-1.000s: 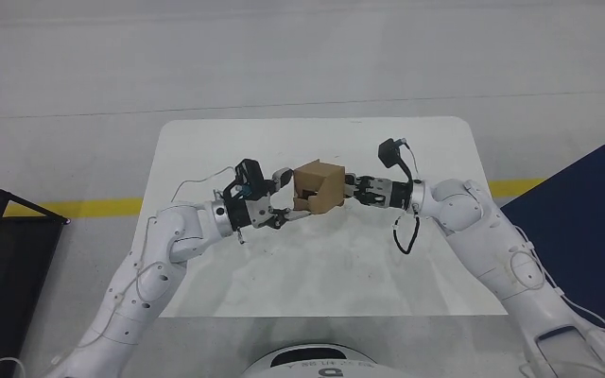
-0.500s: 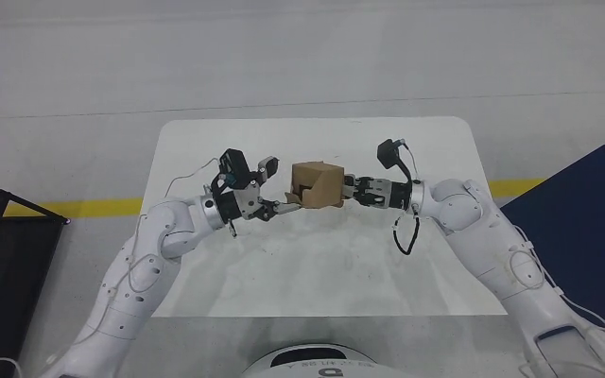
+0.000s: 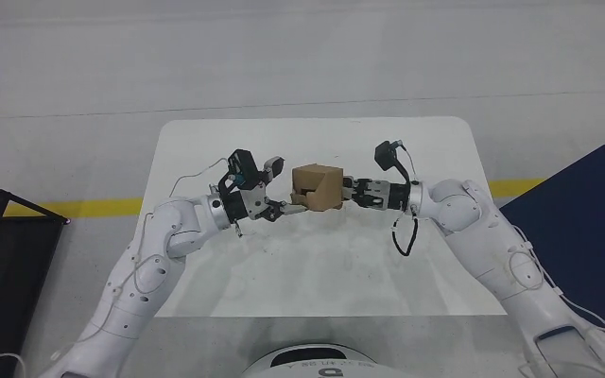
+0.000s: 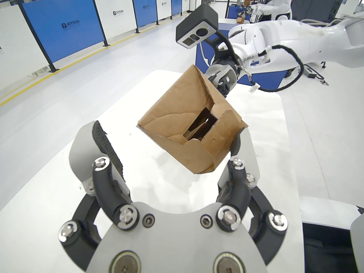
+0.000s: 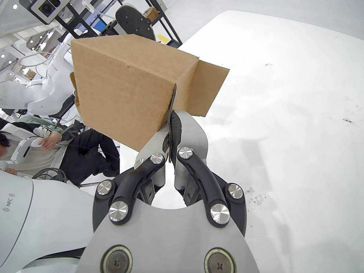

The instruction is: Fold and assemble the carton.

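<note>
A brown cardboard carton (image 3: pixel 318 186) hangs in the air above the middle of the white table (image 3: pixel 312 274). My right gripper (image 3: pixel 348 189) is shut on the carton's side seam (image 5: pixel 172 120), holding it tilted. The end facing my left arm has its flaps folded inward, with a dark gap (image 4: pixel 200 124) between them. My left gripper (image 4: pixel 167 140) stands open at that end, straddling it. One of its fingers (image 4: pixel 241 149) rests against the lower flap, and the other finger (image 4: pixel 96 140) is clear of the carton. From the left wrist view the right gripper (image 4: pixel 223 82) sits behind the carton.
The table edge (image 3: pixel 312 121) is bare along the far side. Blue and white barrier panels (image 4: pixel 71 26) stand across the floor. A black stand (image 3: pixel 19 246) is off the table's left side.
My left gripper drew back from the carton's open end, then came in again with its fingers spread. The end flaps have folded inward. The right gripper kept its hold.
</note>
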You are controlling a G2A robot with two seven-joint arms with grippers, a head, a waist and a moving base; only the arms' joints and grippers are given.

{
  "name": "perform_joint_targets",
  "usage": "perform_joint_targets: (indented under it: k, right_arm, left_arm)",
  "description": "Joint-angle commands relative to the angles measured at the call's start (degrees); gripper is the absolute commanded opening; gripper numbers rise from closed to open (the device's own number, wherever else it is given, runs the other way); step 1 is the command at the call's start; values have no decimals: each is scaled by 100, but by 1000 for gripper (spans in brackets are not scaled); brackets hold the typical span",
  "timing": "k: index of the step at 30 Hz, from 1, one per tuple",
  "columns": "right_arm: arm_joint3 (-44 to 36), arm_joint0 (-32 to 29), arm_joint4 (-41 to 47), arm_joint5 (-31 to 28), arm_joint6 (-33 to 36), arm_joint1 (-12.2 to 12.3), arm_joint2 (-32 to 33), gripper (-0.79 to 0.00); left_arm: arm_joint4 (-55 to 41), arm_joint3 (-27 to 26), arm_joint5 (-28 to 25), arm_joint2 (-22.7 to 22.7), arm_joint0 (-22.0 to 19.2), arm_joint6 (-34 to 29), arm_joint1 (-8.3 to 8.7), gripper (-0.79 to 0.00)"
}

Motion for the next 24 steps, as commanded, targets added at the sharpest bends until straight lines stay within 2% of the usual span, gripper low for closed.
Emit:
perform_joint_targets:
  k: [1,6,11,24]
  right_arm:
    - [-3,-2,-4,-1,15,2,2,-785]
    - [-15,0,-1,-11,49,5,1,-785]
    - [-13,-2,13,-5,57,5,0,-785]
    - [24,48,25,9,95,-8,-46,-785]
  left_arm:
    - [21,12,49,36,-54,-34,-11,-31]
    - [84,92,142,140,-194,-34,-44,-52]
    - [145,159,141,198,-253,8,-62,-15]
    - [362,198,117,208,-269,-112,-57,-18]
